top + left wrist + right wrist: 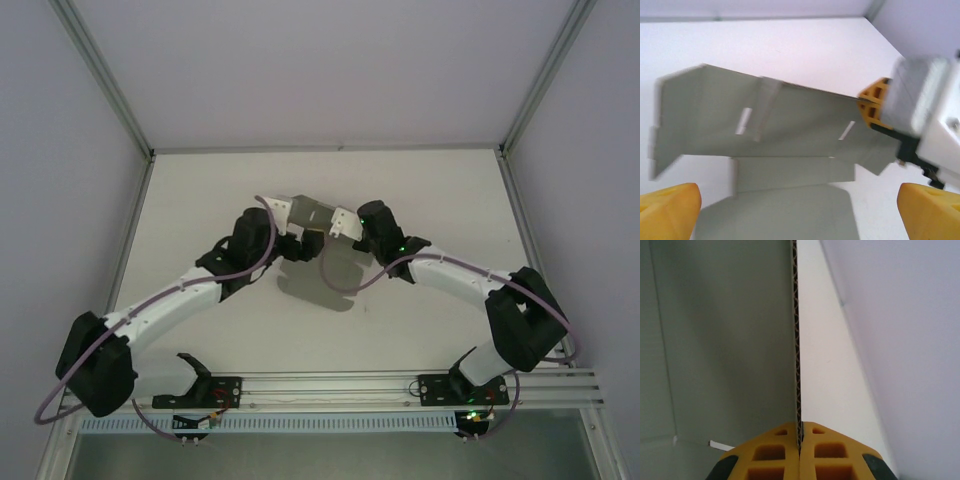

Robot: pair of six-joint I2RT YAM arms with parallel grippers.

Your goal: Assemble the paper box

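1. Paper box (312, 214): flat grey die-cut sheet, not yet folded up. It hung off the table (430, 190) at centre of the top view, just above mid-frame.
2. R gripper (800, 435) was clenched on one edge of the sheet, at the sheet's right end in the left wrist view. Nothing else held it.
3. L gripper (800, 210) stood wide, nothing btwn its fingers. Sheet was ahead of it and apart from it.
4. Risk: a one-edge pinch on thin card, so the sheet could sag, swing or slip out if the R arm moved fast.
5. Risk: L fingers closing in w/ poor aim could hit a flap & crease it, or twist the sheet in R's pinch.
6. Count: 1 sheet, 2 slits (743, 121) seen in it, 2 grippers, 1 table. Flap count unclear, as the left wrist view was blurred.
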